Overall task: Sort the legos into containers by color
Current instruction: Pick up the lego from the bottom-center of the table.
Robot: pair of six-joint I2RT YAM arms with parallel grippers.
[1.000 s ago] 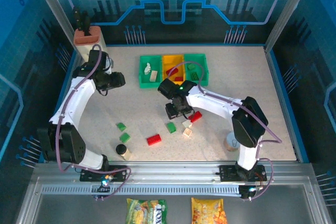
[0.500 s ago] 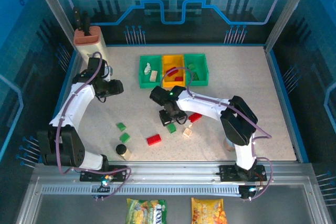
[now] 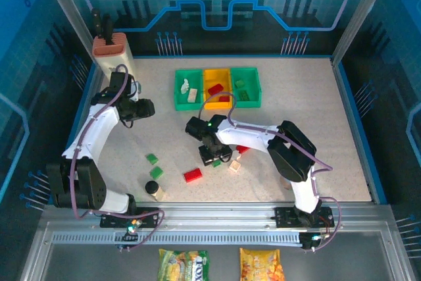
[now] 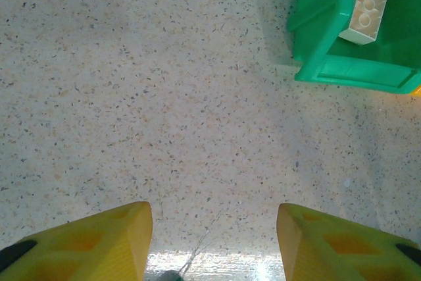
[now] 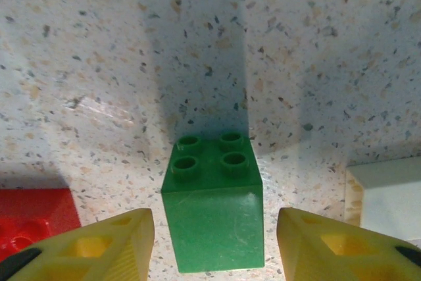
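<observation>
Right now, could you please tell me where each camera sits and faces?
Top external: above and behind, looking down on the table; left arm and right arm show.
Left wrist: looks down at tabletop beside the left green bin; left jaws open at bottom.
Right wrist: looks down on a green brick between the open right jaws.
Shared: top external also shows that brick.

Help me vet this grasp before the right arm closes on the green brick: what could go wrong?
The red brick and cream brick lie just outside the right fingers; lowering could bump or pin them. The green brick sits about midway between the fingers, but closing may still shove or twist it instead of gripping squarely.
</observation>
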